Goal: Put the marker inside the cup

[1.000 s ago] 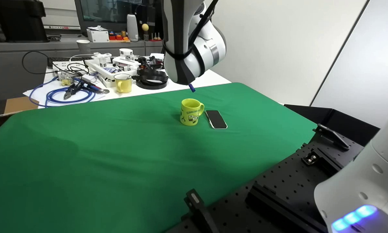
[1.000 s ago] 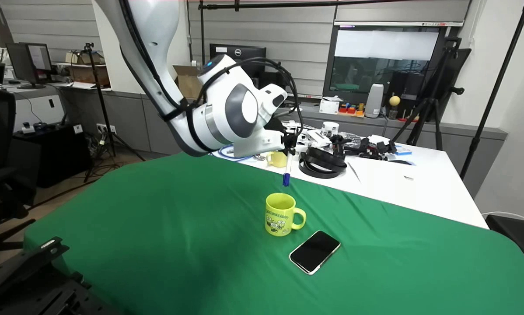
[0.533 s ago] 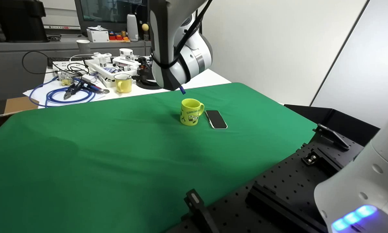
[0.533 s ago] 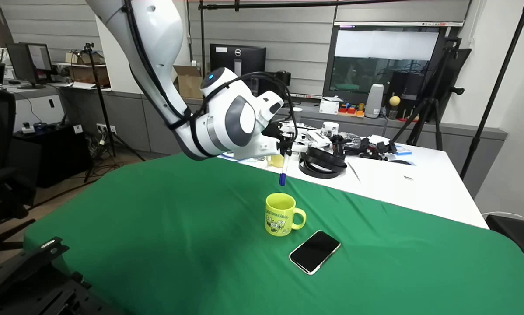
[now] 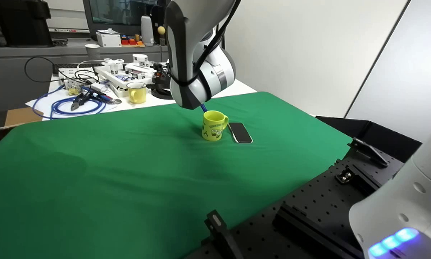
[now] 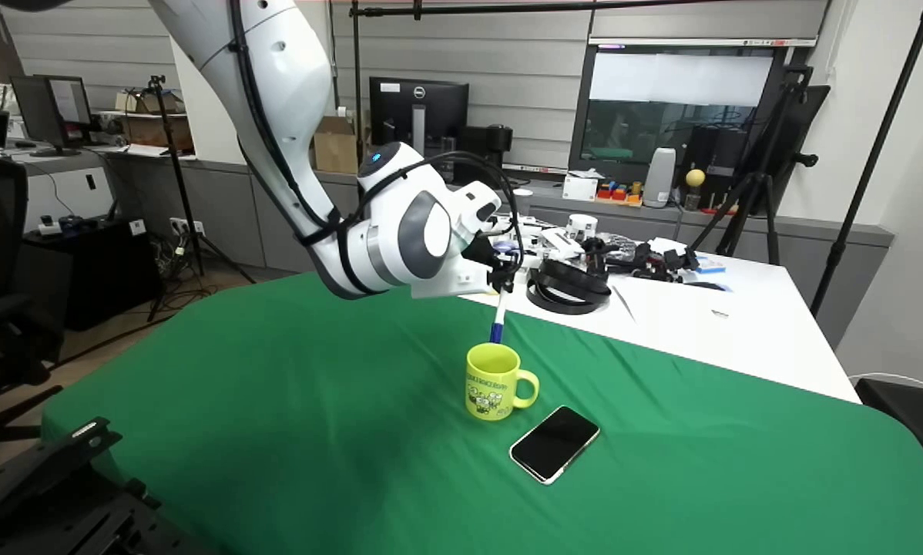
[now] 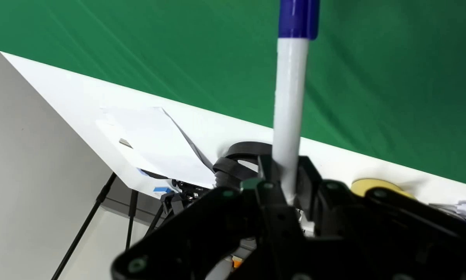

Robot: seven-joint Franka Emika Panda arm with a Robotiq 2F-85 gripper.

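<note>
A: Look at the gripper (image 7: pixel 288 166); it stands narrow, its two dark fingers (image 7: pixel 310 179) pinching the white end of the marker (image 7: pixel 288 101), one on each side!

B: And the marker runs out between them; blue cap (image 7: pixel 297 19) at the free end, running off the top edge of the wrist view; in an exterior view it hangs beneath the gripper, cap lowest, a slight tilt to it, right at the far rim of the cup (image 6: pixel 490 393)!

A: Touching that rim, or just behind it?

B: Cannot tell from here; in both exterior views the cap's low end meets the line of the rim; contact itself is too small to see!

A: What a neat stick, though; thin, straight, glossy white along the barrel; the cap deep blue, a clip down one side!

B: The cup stands upright on the green cloth (image 6: pixel 276 432); yellow-green, handle out to the side, dark lettering and small figures printed on its wall; near the handle, apart from it, the phone (image 6: pixel 555 445) lies flat, black face up, pale edging on show!
</note>
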